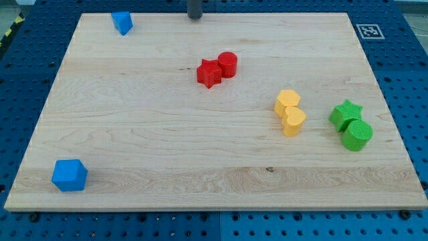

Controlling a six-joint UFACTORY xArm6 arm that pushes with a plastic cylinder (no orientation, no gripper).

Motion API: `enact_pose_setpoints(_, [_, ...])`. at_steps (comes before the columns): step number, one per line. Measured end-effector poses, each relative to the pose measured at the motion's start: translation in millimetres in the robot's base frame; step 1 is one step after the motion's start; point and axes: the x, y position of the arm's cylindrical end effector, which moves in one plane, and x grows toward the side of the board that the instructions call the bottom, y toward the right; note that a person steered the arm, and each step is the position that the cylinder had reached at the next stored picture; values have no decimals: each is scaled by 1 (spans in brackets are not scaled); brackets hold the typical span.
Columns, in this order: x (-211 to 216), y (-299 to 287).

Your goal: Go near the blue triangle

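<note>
1. The wooden table (134, 134) filled most of the camera view, lying on a blue pegboard (20, 80) that showed around its edges. I use the red star (209, 73), near the table's middle, as the landmark for every place below.
2. Far toward the view's left and bottom from the red star sat a blue block (69, 175) with several flat faces, close to the table's bottom-left corner and well apart from everything else.
3. The blue triangle (122, 22) – the task's thing – lay toward the view's left and top from the red star, near the table's top edge, with bare wood on all sides.
4. My tip (194, 17) stood near the table's top edge, above the red star in the view and slightly to its left; it was well apart from the blue triangle, which lay to the tip's left at about the same height in the view. The rod touched no block. This arm carries no pincer, so I cannot tell any spread or pressed state for one.
5. The red cylinder (228, 64) touched the red star on its right side, slightly higher in the view.
6. To the right and below the red star, two yellow blocks stood touching – a yellow hexagon (288, 102) with a yellow heart (293, 121) just beneath it.
7. Farther right again, near the table's right edge, a green star (346, 114) touched a green cylinder (357, 135) below it.
8. A black-and-white marker (368, 30) sat at the table's top-right corner, far right and above the red star.
</note>
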Motion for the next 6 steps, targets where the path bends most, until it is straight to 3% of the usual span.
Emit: enact_pose_setpoints(6, [-1,-105])
